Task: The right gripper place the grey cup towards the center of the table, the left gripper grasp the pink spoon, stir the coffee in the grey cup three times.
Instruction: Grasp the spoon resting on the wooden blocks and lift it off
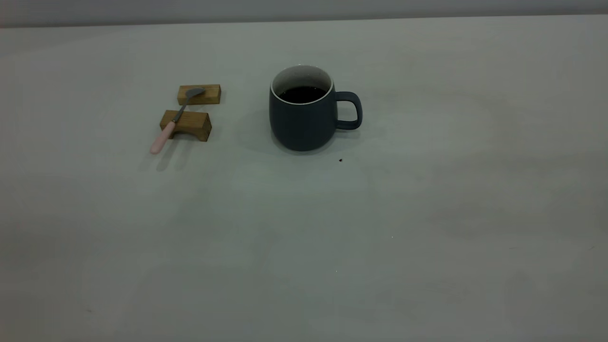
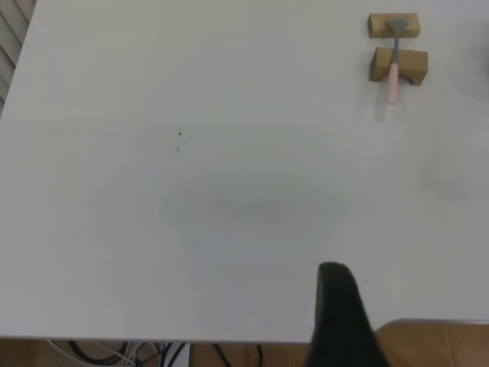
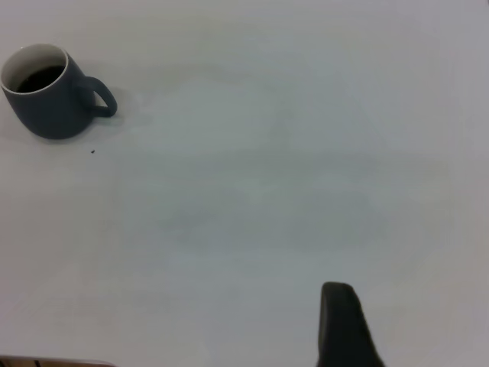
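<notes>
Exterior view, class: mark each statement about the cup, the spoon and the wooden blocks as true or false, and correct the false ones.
1. The grey cup stands upright with dark coffee inside. True.
2. The cup's handle points towards the wooden blocks. False: it points to the other side, away from them.
3. The pink spoon lies across two wooden blocks. True.
4. The spoon's pink handle end touches the cup. False: spoon and cup are well apart.
5. A gripper is holding the spoon. False: no gripper is near it; the left gripper and the right gripper show only as dark shapes in their own wrist views.
</notes>
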